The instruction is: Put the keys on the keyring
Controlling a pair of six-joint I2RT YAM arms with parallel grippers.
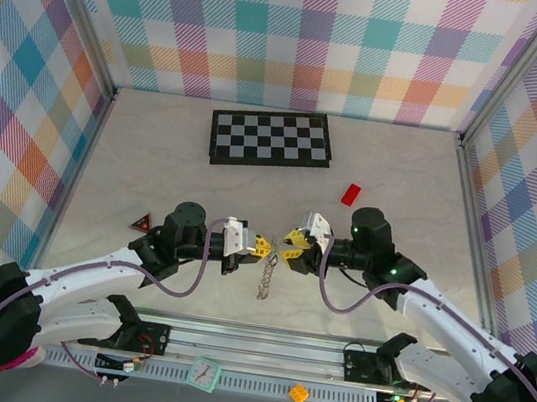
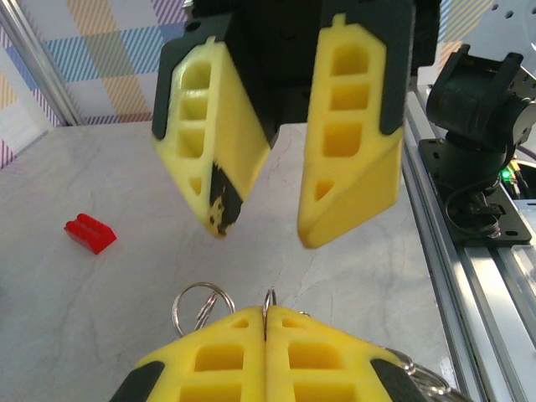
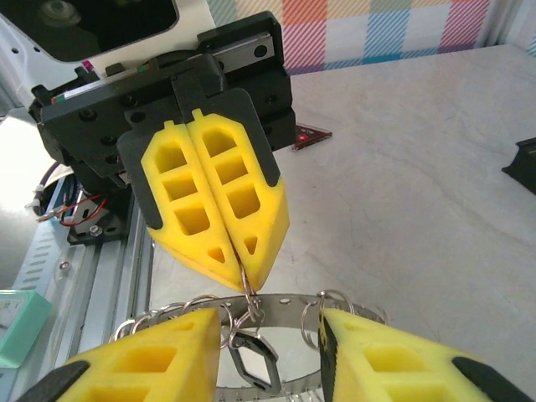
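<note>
The left hand [image 3: 243,266] is clenching tight on one thin wire loop of the keyring [image 3: 289,299]. It is holding the keyring up over the middle of the tabletop's [image 1: 156,144] near edge. The right hand [image 2: 264,230] is hovering just beside it, fingers spread apart and gripping nothing. The ring is looking hard, light and slippery, so it is probably going to swing. I am guessing the flat band is the steadiest place to grab. I cannot pick out the keys.
</note>
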